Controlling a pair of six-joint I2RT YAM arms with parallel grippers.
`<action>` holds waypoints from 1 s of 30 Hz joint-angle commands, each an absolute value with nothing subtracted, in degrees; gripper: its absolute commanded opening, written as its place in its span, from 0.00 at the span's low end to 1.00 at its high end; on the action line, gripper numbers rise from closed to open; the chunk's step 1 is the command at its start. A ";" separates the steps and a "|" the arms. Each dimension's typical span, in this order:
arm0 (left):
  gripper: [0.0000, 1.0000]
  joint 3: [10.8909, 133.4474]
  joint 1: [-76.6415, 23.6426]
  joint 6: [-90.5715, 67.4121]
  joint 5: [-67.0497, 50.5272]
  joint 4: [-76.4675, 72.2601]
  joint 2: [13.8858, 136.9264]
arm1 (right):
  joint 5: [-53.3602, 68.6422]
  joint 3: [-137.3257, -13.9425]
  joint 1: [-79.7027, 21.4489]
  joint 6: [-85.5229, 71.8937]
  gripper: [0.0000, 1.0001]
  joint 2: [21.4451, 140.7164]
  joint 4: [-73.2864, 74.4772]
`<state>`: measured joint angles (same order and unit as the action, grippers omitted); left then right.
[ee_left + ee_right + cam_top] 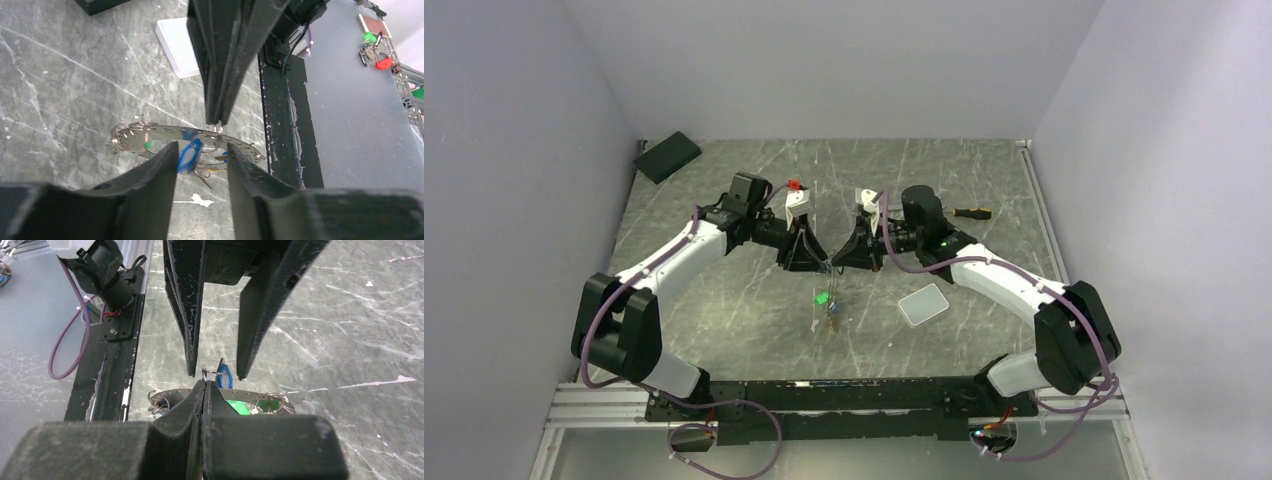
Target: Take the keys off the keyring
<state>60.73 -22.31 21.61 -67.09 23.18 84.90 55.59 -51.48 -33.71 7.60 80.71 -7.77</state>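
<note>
The keyring (160, 132) is a large thin metal ring with small holes, seen edge-on above the table, also in the right wrist view (245, 393). Keys (829, 320) with a blue tag (189, 154) and green tags (239, 407) dangle from it. My right gripper (204, 385) is shut on a small wire loop at the keyring's edge; in the left wrist view (218, 122) its tip meets the ring from above. My left gripper (200, 150) is open, its fingers on either side of the blue tag, touching nothing. Both grippers meet mid-table, left (821, 263) and right (839, 263).
A pale rounded square pad (923, 303) lies right of the keys. A black pad (667, 156) sits at the far left corner, and a screwdriver (971, 213) at the right. The black base rail (824, 395) runs along the near edge.
</note>
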 commanded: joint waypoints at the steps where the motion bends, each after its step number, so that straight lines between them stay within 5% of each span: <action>1: 0.42 60.40 -22.41 25.35 -70.48 25.00 83.71 | 56.69 -51.16 -32.81 3.39 0.00 80.68 -15.17; 11: 0.00 60.02 -23.16 24.52 -70.71 24.48 83.97 | 56.26 -50.77 -32.28 0.11 0.00 80.93 -18.50; 30: 0.00 58.33 -26.89 21.03 -63.22 22.54 86.93 | 55.73 -48.75 -30.34 -4.99 0.00 80.51 -23.59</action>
<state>57.93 -26.85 21.78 -63.53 23.07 87.02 55.53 -48.99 -30.63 -4.51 81.43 -17.96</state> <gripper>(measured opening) 0.012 0.009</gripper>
